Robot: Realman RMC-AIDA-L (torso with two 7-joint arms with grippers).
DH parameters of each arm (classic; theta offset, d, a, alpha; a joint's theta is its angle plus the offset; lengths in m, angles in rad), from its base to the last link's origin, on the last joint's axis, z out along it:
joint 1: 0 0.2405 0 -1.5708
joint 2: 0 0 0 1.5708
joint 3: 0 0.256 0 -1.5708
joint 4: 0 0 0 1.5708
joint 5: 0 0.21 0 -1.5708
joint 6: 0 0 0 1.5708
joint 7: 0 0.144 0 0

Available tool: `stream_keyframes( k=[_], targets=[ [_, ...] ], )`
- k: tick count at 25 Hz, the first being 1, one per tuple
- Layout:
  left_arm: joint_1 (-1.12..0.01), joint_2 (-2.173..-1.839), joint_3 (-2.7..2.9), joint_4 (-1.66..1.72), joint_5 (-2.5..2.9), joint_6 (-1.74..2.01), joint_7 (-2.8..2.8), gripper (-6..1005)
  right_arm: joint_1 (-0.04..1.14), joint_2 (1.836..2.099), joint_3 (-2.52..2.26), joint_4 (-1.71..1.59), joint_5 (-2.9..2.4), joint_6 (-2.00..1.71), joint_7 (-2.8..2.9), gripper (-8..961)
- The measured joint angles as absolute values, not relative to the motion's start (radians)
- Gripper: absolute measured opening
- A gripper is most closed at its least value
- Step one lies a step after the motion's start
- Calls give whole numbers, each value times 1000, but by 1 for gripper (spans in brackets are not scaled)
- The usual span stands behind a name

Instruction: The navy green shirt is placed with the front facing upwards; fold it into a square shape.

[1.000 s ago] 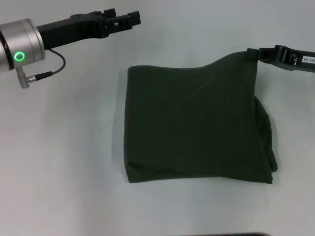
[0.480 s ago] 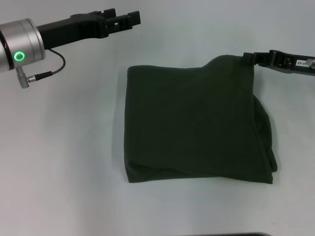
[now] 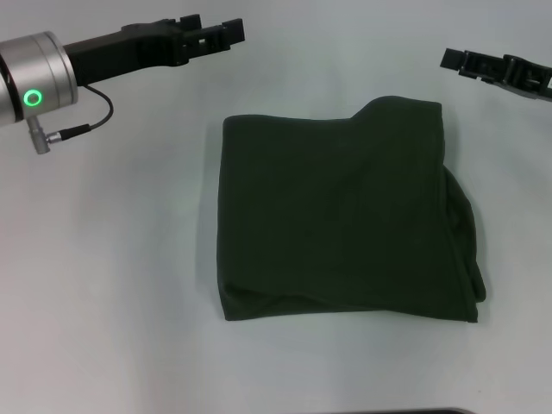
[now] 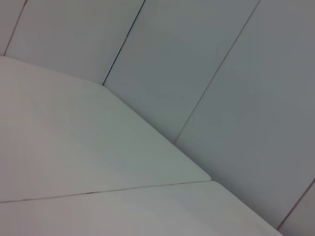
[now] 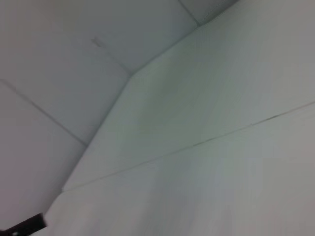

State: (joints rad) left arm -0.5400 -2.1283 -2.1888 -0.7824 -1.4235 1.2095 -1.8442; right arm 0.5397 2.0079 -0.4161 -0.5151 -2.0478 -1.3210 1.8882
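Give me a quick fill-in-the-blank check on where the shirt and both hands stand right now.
1. The shirt lies on the table, folded into a rough ____.
2. The right hand is ____ the shirt, not touching it.
3. The left hand sits beyond the shirt's far ____ corner.
4. The chest lettering is ____ in the head view.

Missing words: square; clear of; left; hidden

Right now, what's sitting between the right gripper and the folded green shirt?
Nothing: in the head view only bare white table separates the right gripper from the navy green shirt. The gripper is off the shirt's far right corner, not touching it.
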Motion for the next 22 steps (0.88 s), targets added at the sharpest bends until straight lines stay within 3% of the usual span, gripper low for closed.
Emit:
stream_keyframes(
  k=[8,10,16,22],
  targets=[
    [-542,-2126,-2188,-782,-1379,1160,-1844,908,577,1997,-447,-533,-2051,-1426,1915,683],
    [-543,-2126,-2188,-782,-1352,1140,-1844,908,583,1988,-474,-538,-2051,-1429,1945,901],
    [-549,-2126,-2185,-787,-1259,1098,-1843,908,588,1956,-573,-543,-2051,-1437,2044,919],
    [-549,-2126,-2181,-791,-1196,1089,-1830,908,581,1942,-576,-544,-2051,-1451,2072,918]
  ],
)
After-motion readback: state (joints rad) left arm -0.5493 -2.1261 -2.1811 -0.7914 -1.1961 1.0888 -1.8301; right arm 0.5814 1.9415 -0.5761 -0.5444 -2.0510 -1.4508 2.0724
